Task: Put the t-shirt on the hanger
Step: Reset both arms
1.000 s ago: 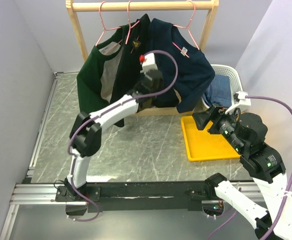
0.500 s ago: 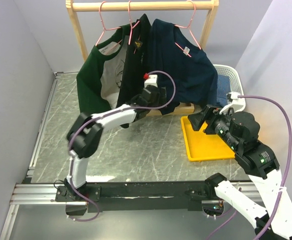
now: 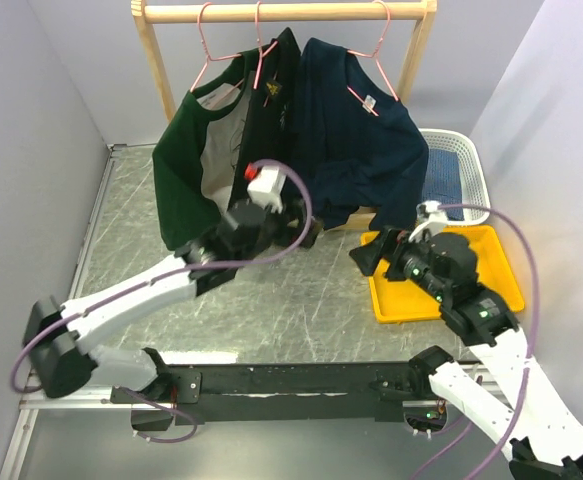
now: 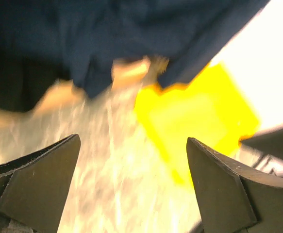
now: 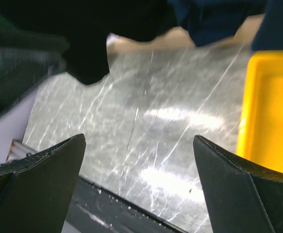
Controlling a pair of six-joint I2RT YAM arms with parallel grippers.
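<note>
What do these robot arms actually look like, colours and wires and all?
The left arm and right arm are white tubes with chunky black joints, each trailing a purple cable. The left wrist carries a white box with a red cap. The left gripper and right gripper each have two dark, wedge-shaped fingers.

Rack (image 3: pixel 291 12) stands at far edge of table (image 3: pixel 271 305). T-shirt (image 3: pixel 371 160) hangs on hanger (image 3: pixel 368 70) at right end of the rail. Two other garments (image 3: pixel 201 150) hang just left of it, touching. Basket (image 3: pixel 471 145) far right, cloth (image 3: pixel 441 180) in it. Tray (image 3: pixel 501 270) on table, near side of basket. Left gripper (image 3: pixel 311 228) centre, under the hems. Right gripper (image 3: pixel 371 258) at tray's left edge.
</note>
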